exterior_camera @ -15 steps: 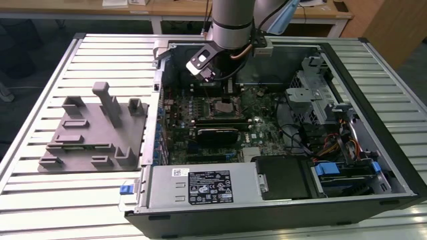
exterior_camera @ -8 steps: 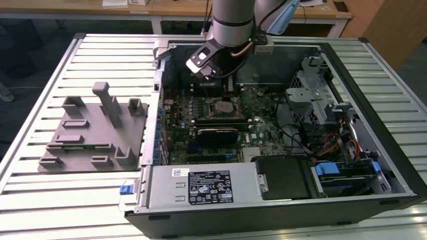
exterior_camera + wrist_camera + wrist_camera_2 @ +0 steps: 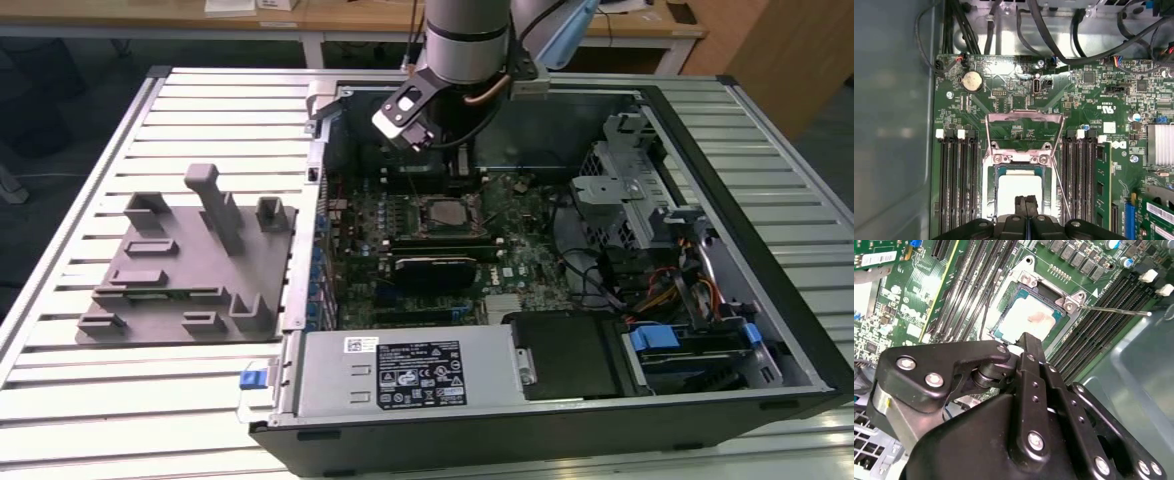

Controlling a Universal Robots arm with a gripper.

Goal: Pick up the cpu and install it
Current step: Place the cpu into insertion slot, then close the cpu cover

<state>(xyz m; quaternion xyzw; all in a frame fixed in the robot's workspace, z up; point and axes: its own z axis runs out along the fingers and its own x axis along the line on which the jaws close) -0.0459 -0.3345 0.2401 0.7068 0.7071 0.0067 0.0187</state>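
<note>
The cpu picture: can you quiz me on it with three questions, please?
1. True or false: the fingers of the gripper are spread wide apart.
2. Where does the cpu lie? A) in a person's hand B) in the socket on the green board C) clamped between the gripper's fingers.
3. Fill in: the socket's metal cover frame is flipped ___.
Key: 1 false, they are shut. 2 B. 3 open.
</note>
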